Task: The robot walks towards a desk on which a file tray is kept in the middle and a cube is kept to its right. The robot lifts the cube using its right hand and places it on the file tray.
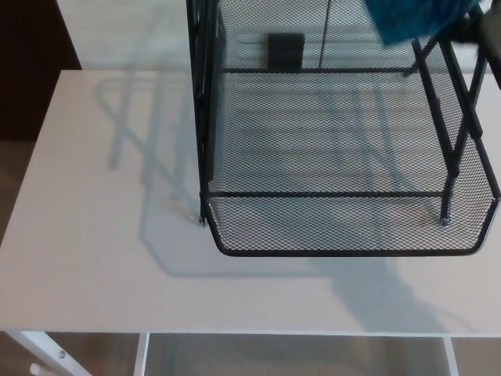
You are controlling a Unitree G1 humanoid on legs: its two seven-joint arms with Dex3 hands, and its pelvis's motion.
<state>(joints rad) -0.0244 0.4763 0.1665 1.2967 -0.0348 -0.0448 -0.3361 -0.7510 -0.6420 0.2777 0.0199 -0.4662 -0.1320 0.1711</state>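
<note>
One camera, the head view, looked down on a white desk (94, 258) with a black wire-mesh file tray (344, 252) standing on it. The tray filled the middle and right of the picture. Its lower shelf reached toward the camera with a rounded front rim, and slanted black side bars rose from it on the left and right toward an upper level cut off by the top edge. Two small feet of the frame rested on the desk near the shelf's front corners.

The blue cube (411, 19) showed at the very top right, blurred and partly cropped by the picture's edge. It was high over the back right part of the tray, above the right side bars. Whether it sat on an upper shelf or hung free of it could not be told.

Just beside the cube, at the right edge, was a dark blurred shape that looked like the right hand (487, 31). It was too smeared and too cropped to tell how its fingers stood, or whether they touched the cube. The left hand was out of view.

A small dark rectangle (286, 48) showed through the mesh behind the tray. The tray's shadow lay across the desk to the left and front. A white desk leg (35, 348) stood at the lower left.
</note>
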